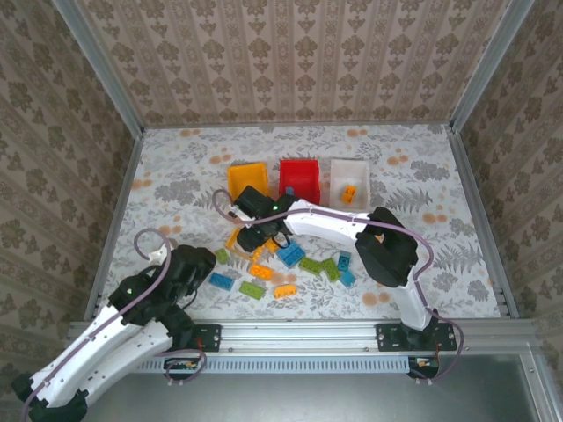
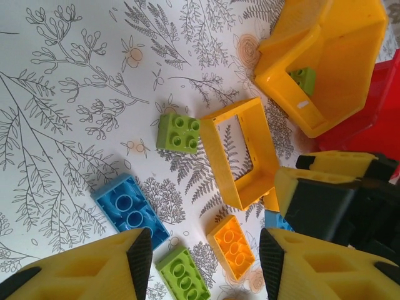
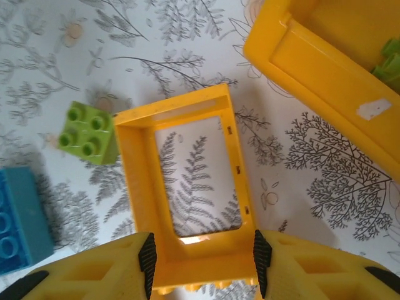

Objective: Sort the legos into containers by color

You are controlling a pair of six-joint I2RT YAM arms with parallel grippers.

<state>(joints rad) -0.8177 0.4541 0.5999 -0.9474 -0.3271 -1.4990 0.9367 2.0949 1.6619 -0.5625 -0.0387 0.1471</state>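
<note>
You have the right gripper [image 3: 203, 256] straddling one end of the hollow yellow frame [image 3: 139, 187], grip unclear; glossy yellow-orange bin [image 3: 312, 69] ahead-right. Left gripper [image 2: 206, 256] hangs wide over a studded orange brick [image 2: 232, 245].

Top view looks down from behind — both wrist views look down close, sharing the yellow frame brick [image 2: 261, 147].

**Fig. Free room and obstructions around the legos.**
Bare table [image 1: 167, 189] lies open to the left of the scattered legos [image 1: 290, 255] and beyond the bins. The yellow-orange bin [image 1: 246, 174], red bin [image 1: 299, 167] and white bin [image 1: 349, 165] form a close row behind the pile. The right arm [image 1: 334, 224] crosses it from the right. The near end of the orange frame [image 3: 137, 187] spans nearly all the gap between the fingers of the right gripper [image 3: 203, 256]. The left gripper [image 2: 205, 250] hangs with jaws apart above legos, the right gripper just beside it.
</note>
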